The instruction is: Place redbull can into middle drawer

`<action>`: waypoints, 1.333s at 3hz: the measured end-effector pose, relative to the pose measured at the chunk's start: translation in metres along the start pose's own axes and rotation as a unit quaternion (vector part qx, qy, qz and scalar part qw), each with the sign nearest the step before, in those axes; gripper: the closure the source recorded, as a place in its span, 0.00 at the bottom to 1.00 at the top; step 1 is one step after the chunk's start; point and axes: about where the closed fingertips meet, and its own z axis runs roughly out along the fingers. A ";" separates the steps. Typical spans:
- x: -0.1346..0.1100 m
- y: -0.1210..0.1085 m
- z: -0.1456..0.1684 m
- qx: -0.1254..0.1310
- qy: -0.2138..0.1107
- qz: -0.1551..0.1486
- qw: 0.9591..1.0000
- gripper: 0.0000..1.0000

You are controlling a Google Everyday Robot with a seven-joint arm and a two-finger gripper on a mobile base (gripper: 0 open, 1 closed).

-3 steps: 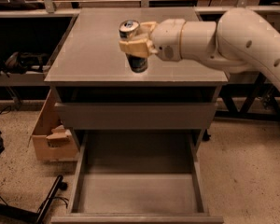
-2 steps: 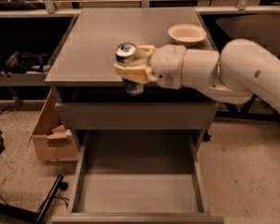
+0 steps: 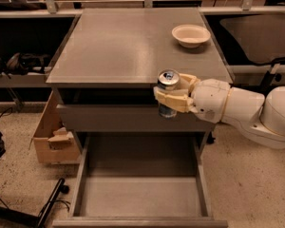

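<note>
**Cabinet** (image 3: 133,42): grey metal with a wide flat top. Every place below is given from it.

**Arm** (image 3: 256,113): white and thick-jointed. It reaches in from the cabinet's right side, level with the front top edge.

**Middle drawer** (image 3: 140,196): pulled well out of the cabinet's front, low down. It is wide and shallow, with a flat grey floor and low side walls. I can see nothing in it.

**Drawer front** (image 3: 128,118): a plain grey panel, closed, in the cabinet's face directly above the open drawer.

**Cardboard box** (image 3: 52,137): on the floor against the cabinet's left side, open at the top.

**Gripper** (image 3: 167,101): cream fingers clamped round the can's body. It sits just off the cabinet's front edge, right of centre, in front of the closed panel.

**Bowl** (image 3: 191,34): round and cream, on the cabinet top near the back right corner, well apart from the can. It has no part in this job.

**Redbull can** (image 3: 168,79): upright, silver top showing, body mostly hidden by the fingers. It is held in the air before the cabinet's face, above the back right part of the open drawer and not yet in it.

**Handling note, as I judge it:** the step in hand is the lowering.
- Bring the can down upright, clear of the closed panel and the drawer's right wall.
- Shift it a little toward the cabinet's centre line first.
- Let go only once the base rests on the drawer floor, because a slim can dropped from any height is likely to topple and roll.
</note>
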 end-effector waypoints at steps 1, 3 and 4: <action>-0.001 0.000 0.000 0.000 0.000 0.000 1.000 1.00; 0.054 0.018 0.026 -0.029 0.019 0.016 0.999 1.00; 0.147 0.055 0.047 -0.059 0.039 0.026 0.997 1.00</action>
